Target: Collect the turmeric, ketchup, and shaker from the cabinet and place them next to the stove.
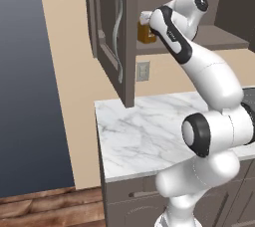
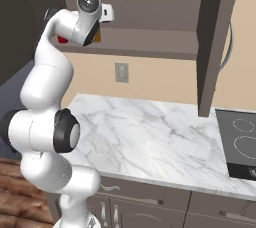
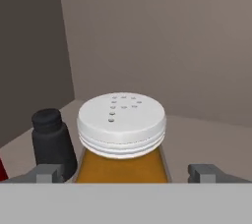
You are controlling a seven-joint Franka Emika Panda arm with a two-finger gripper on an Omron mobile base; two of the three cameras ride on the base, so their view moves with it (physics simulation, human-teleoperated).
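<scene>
On the shelf of the cabinet (image 1: 112,37), whose door is open, stands the turmeric (image 3: 122,120), an amber jar with a white perforated lid. My gripper (image 3: 127,173) is open, one fingertip (image 3: 47,173) on each side of the jar and neither touching it. Just left of the jar in the hand view is the shaker (image 3: 49,139), small and black with a dark cap. A red sliver of the ketchup (image 3: 2,169) shows at the far left edge, and the ketchup (image 2: 62,39) peeks out behind my arm. The turmeric (image 1: 145,31) is partly hidden by my forearm. The stove (image 2: 241,137) lies level with the counter at the right.
The open cabinet door (image 2: 215,42) hangs down over the white marble counter (image 2: 150,137), between my arm and the stove. A wall outlet (image 2: 121,72) sits below the shelf. The cabinet's back and left walls close in behind the jars.
</scene>
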